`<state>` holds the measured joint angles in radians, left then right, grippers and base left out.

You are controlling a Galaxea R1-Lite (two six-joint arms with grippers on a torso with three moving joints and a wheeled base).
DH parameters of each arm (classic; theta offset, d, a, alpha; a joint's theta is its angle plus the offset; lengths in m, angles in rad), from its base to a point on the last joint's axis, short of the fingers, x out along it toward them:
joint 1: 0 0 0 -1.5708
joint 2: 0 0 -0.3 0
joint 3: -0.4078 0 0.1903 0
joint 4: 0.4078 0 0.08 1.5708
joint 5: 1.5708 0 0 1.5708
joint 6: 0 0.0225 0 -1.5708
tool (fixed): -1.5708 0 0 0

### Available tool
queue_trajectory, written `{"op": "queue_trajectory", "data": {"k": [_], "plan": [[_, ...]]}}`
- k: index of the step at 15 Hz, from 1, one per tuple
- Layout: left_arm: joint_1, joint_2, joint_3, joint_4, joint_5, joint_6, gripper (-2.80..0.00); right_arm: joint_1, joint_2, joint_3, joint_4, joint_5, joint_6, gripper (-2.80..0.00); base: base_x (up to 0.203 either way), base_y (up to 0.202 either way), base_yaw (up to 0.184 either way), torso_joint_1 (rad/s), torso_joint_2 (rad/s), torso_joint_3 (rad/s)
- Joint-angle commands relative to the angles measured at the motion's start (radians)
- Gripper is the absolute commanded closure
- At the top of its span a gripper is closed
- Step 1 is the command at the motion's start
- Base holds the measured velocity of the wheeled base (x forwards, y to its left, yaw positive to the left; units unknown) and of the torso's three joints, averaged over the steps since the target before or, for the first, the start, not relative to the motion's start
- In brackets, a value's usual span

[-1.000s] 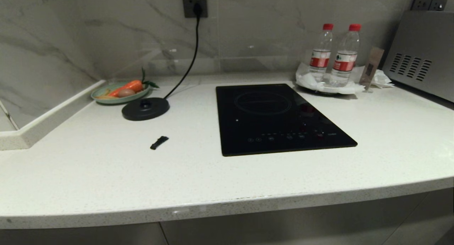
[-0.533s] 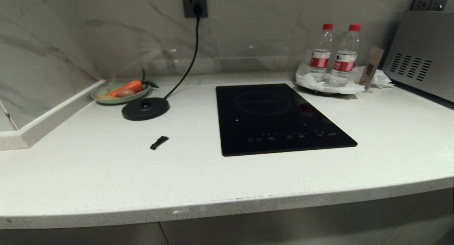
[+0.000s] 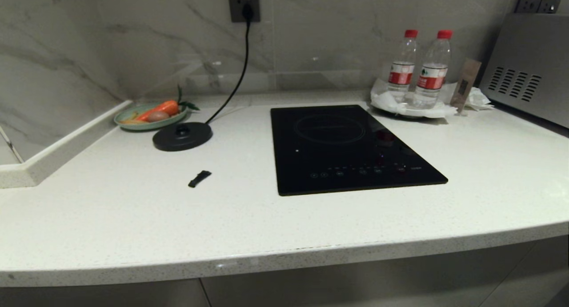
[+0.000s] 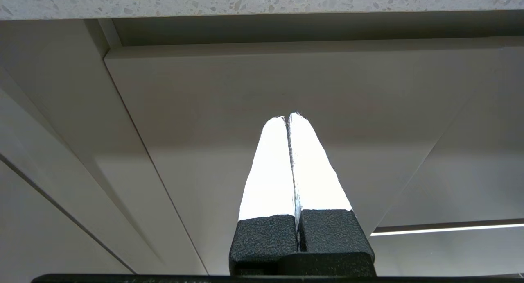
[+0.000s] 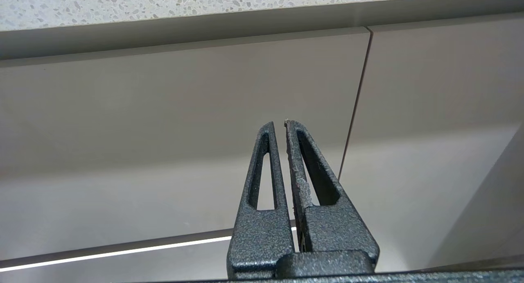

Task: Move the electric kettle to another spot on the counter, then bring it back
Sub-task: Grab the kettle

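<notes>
Both the left gripper [image 4: 288, 118] and right gripper [image 5: 279, 123] are seen with jaws pressed together, below the surface [image 3: 133, 227] edge, facing cabinet fronts [image 5: 163, 111].

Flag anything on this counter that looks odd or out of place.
The kettle base sits bare, corded to the wall socket, with no kettle anywhere in view. A small black loose piece lies alone on the counter in front of it.
</notes>
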<state>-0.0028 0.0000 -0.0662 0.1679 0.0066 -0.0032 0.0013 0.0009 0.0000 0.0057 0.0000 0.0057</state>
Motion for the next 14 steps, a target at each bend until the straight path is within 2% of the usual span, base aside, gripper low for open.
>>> {"op": "queue_trajectory", "data": {"k": [1, 14], "plan": [[0.0, 0.0, 0.0, 0.001, 0.0, -0.003, 0.0, 0.0, 0.001, 0.0, 0.0, 0.0, 0.0, 0.0, 0.0, 0.0, 0.0, 0.0, 0.0, 0.0], [0.003, 0.0, 0.001, 0.001, 0.003, -0.004, 0.0, 0.0, 0.001, 0.0, 0.0, 0.0, 0.0, 0.0, 0.0, 0.0, 0.0, 0.0, 0.0, 0.0]]}}
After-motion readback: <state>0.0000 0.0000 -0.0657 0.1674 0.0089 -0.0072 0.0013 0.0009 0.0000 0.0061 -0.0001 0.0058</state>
